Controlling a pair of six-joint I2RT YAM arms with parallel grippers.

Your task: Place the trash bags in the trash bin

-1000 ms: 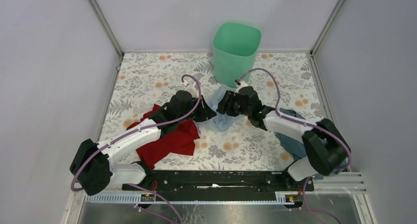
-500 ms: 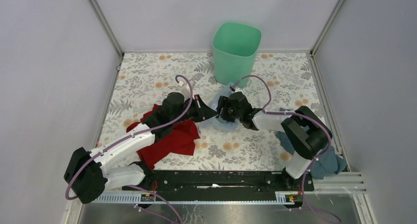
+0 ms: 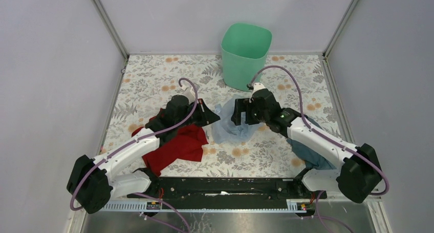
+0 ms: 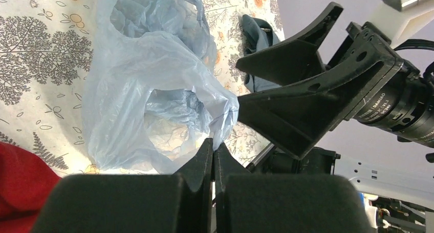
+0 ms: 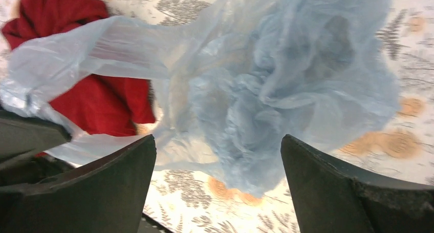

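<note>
Only readable text is the DAMIAO lettering (image 4: 380, 101) on the right arm's motor. The left gripper (image 4: 214, 143) is pinched tight on an edge of the pale blue bag (image 3: 228, 128), mid-frame. The right gripper (image 5: 217, 141) gapes wide over it, holding nothing. The green bin (image 3: 244, 51) sits top centre at the table's back edge, apart from the bag. There's open floral tabletop (image 3: 153, 79) at upper left.

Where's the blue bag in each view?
Top external: blue bag mid-table, right of the red cloth.
Left wrist: bag fills the upper left; red cloth in the bottom-left corner.
Right wrist: bag spans the centre; red cloth upper left.
Shared landmark: the red cloth.
</note>
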